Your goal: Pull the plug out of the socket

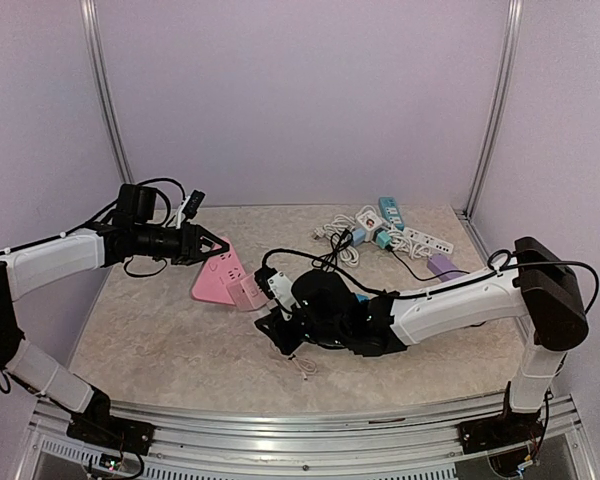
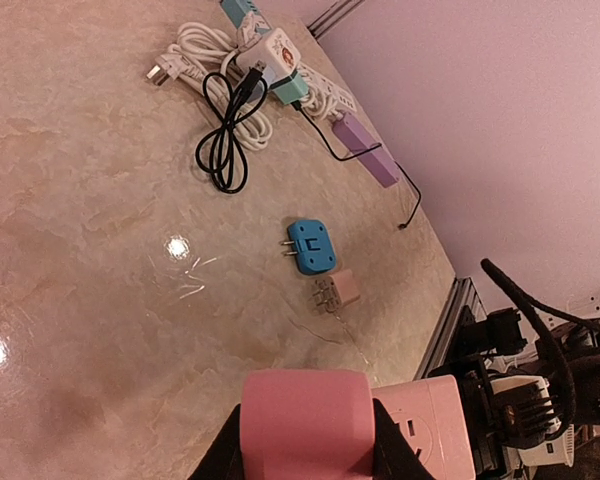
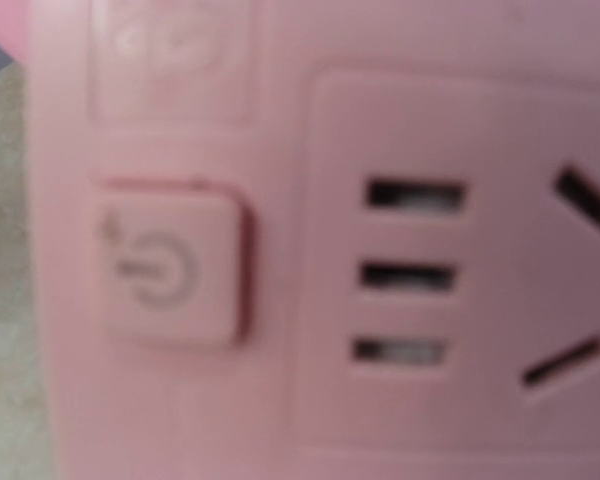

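Gripping a pink plastic socket block (image 1: 218, 276), the left gripper (image 1: 220, 246) reaches in from the left side of the beige marbled desk (image 1: 140, 330). The left wrist view shows its black fingers (image 2: 223, 455) pressed against both sides of the block's rounded end. The block sits left of the desk's middle, tilted, with its outlet face toward the fixed camera. A paler pink piece is at its near right end; whether this is a plug cannot be told.

The right gripper (image 1: 270, 322) stretches across from the right edge, its tip just beside that paler piece. Its wrist view is filled by a blurred pink outlet face with a square power button (image 3: 165, 270) and dark slots, and its fingers are out of sight there, but they are partly open.

Behind the right arm lie a blue square adapter (image 2: 310, 247) and a small pale pink adapter (image 2: 336, 292). Toward the far right corner are a looped black cable (image 2: 225, 140), white cords with power strips (image 1: 380, 230), and a purple strip (image 2: 365, 150).
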Robot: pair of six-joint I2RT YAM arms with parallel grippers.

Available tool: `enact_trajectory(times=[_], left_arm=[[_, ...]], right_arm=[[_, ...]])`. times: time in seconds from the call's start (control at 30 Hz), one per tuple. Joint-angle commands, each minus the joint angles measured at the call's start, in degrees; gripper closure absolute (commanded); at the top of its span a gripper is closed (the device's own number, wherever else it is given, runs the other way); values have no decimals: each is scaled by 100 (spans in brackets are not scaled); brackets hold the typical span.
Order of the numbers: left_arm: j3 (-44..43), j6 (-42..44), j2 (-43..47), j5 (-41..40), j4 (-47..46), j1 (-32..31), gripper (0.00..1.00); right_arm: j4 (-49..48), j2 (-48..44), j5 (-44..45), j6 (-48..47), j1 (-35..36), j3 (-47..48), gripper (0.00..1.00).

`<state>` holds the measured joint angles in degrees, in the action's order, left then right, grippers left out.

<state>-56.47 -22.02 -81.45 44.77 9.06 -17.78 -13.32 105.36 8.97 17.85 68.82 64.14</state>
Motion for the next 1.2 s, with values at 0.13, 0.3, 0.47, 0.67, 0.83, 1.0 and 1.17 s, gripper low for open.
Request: enact_trajectory(times=[0.13, 0.3, 0.47, 0.67, 0.83, 1.0, 1.17], left_arm=[[-32, 47, 185, -27, -251, -63, 100], [28, 49, 311, -176, -296, -61, 100], [73, 49, 414, -264, -334, -61, 100], [82, 53, 458, -285, -338, -66, 100], [79, 62, 484, -277, -335, -59, 100], [44, 83, 459, -251, -290, -60, 100], [14, 110, 429, -233, -245, -59, 100]], right_arm=[[211, -43, 193, 355, 54, 199, 100], [431, -13, 375, 770, 54, 334, 100], [743, 52, 525, 1081, 53, 507, 100], [993, 83, 565, 1298, 30, 638, 100], [938, 49, 534, 1326, 27, 579, 100], [508, -92, 311, 983, 27, 315, 100], [349, -211, 69, 495, 30, 173, 100]])
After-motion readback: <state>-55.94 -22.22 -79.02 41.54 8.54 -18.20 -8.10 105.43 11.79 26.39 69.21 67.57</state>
